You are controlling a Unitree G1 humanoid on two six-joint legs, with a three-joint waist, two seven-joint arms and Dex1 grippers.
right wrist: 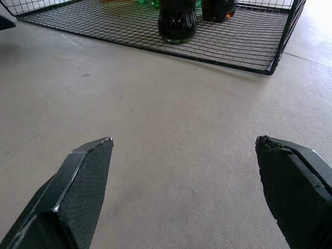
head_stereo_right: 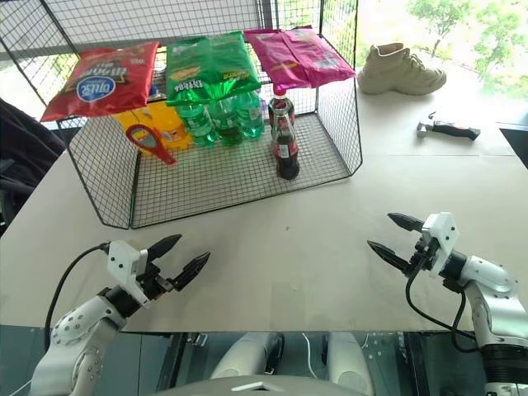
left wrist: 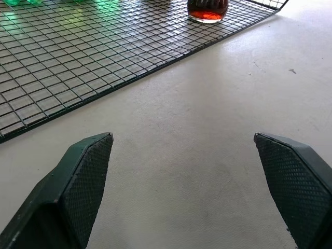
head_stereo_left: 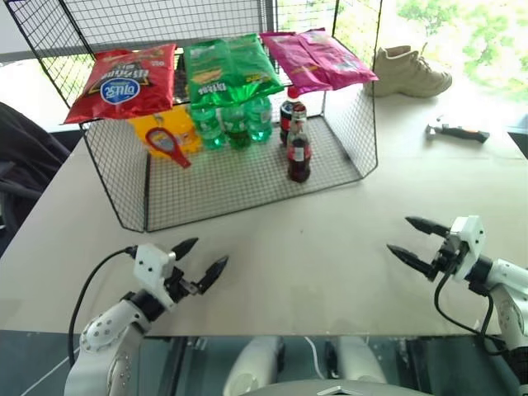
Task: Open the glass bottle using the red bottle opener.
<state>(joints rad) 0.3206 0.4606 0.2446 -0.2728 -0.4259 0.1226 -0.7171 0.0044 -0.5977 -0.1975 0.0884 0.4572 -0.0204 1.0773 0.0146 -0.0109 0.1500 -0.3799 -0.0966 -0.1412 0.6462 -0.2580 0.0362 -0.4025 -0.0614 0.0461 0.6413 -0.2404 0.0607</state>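
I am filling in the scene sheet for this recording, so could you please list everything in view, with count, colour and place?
wire rack: one, black mesh, far side of the table.
crisp bags: three, red, green and pink, lying on the rack's top.
glass bottle: one, dark drink with a red label, standing on the rack floor towards the right.
plastic cola bottle: one, red cap, just behind the glass bottle.
green bottles: several, at the back of the rack.
yellow pack: one, back left in the rack.
red bottle opener: one, hanging in front of the yellow pack.
shoe: one, beige, far right.
hammer: one, dark handle, right of the rack.
table: one, pale.
left gripper: black fingers, open, near left.
right gripper: black fingers, open, near right.
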